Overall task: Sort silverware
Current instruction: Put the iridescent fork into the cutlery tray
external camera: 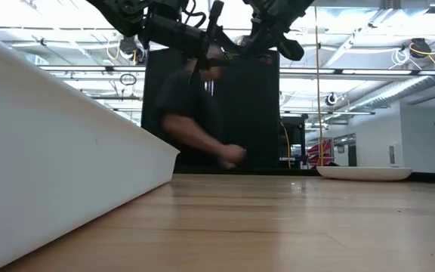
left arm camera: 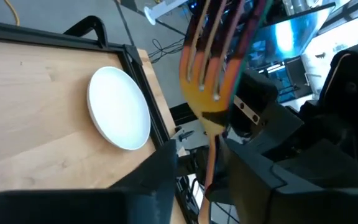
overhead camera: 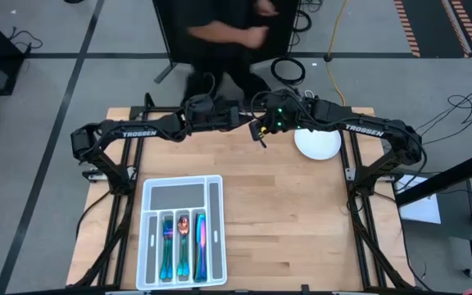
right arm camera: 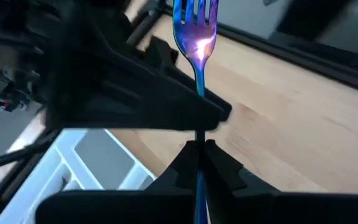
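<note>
A rainbow fork [right arm camera: 197, 37] is held high over the table's far middle by my right gripper [right arm camera: 197, 148], which is shut on it. In the left wrist view the fork [left arm camera: 205, 87] looks orange. My left gripper [left arm camera: 207, 168] comes level from the left and is open, one finger on each side of the fork's handle. One of its fingers [right arm camera: 166, 106] crosses in front of the handle. Both grippers meet above the table [overhead camera: 256, 124]. More silverware [overhead camera: 183, 242] lies in the white tray [overhead camera: 179, 195] at the near left. My right gripper pinches the fork's handle [right arm camera: 197, 134] between its two fingers, which slant down from the table's right. The fork runs on past the fingertips to its tines [right arm camera: 196, 12] and is lifted clear of the table. My left gripper: I cannot tell whether its fingers touch the handle.
A round white plate [overhead camera: 316, 143] sits at the far right, below the right arm. The tray's wall [external camera: 51, 151] fills the left of the low view. A person in dark clothes [overhead camera: 228, 41] stands just beyond the table's far edge. Bare wood [overhead camera: 293, 221] lies right of the tray.
</note>
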You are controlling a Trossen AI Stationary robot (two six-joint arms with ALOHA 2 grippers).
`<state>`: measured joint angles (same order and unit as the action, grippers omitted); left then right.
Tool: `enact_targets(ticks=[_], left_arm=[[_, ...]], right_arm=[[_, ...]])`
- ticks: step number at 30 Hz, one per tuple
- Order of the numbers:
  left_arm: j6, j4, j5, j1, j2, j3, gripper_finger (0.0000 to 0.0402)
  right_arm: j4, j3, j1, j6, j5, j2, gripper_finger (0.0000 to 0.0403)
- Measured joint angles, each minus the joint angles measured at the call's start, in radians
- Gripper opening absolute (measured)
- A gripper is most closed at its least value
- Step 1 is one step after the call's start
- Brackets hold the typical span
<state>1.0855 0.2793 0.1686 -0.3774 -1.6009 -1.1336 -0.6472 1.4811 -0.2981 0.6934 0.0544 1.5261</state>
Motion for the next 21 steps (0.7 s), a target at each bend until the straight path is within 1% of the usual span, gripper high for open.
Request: enact_targets(ticks=[4, 7, 8, 11, 14, 16, 18, 19, 21], left_arm=[[-0.011, 0.013, -0.021, 0.003, 0.0, -0.001, 0.0079], [-0.045, 0.034, -0.043, 0.004, 0.0, -0.002, 0.0026], [-0.05, 0.042, -0.044, 0.004, 0.001, -0.002, 0.0014], [-0.055, 0.042, -0.05, 0.002, 0.001, -0.002, 0.0008], [-0.074, 0.037, -0.042, -0.014, 0.0, -0.002, 0.0004], [-0.076, 0.016, -0.014, -0.038, 0.004, -0.002, 0.0004], [-0.08, -0.006, 0.038, -0.067, 0.01, -0.001, 0.0004], [-0.081, -0.012, 0.084, -0.082, 0.013, -0.001, 0.0004], [-0.081, -0.033, 0.214, -0.114, 0.017, -0.001, 0.0003]], right_arm=[[0.044, 0.0, 0.002, -0.007, -0.001, 0.0, 0.0001], [0.076, 0.0, 0.005, -0.021, 0.006, 0.001, 0.0011], [0.081, 0.0, 0.005, -0.026, 0.006, 0.001, 0.0016], [0.093, 0.0, 0.005, -0.033, 0.001, 0.001, 0.0038], [0.094, 0.0, -0.003, -0.055, -0.009, -0.004, 0.0068], [0.091, 0.0, -0.01, -0.068, -0.009, -0.019, 0.0089], [0.07, 0.0, -0.019, -0.08, -0.008, -0.045, 0.0108], [0.053, 0.0, -0.021, -0.09, -0.005, -0.057, 0.0117], [0.017, 0.0, -0.023, -0.113, 0.001, -0.083, 0.013]])
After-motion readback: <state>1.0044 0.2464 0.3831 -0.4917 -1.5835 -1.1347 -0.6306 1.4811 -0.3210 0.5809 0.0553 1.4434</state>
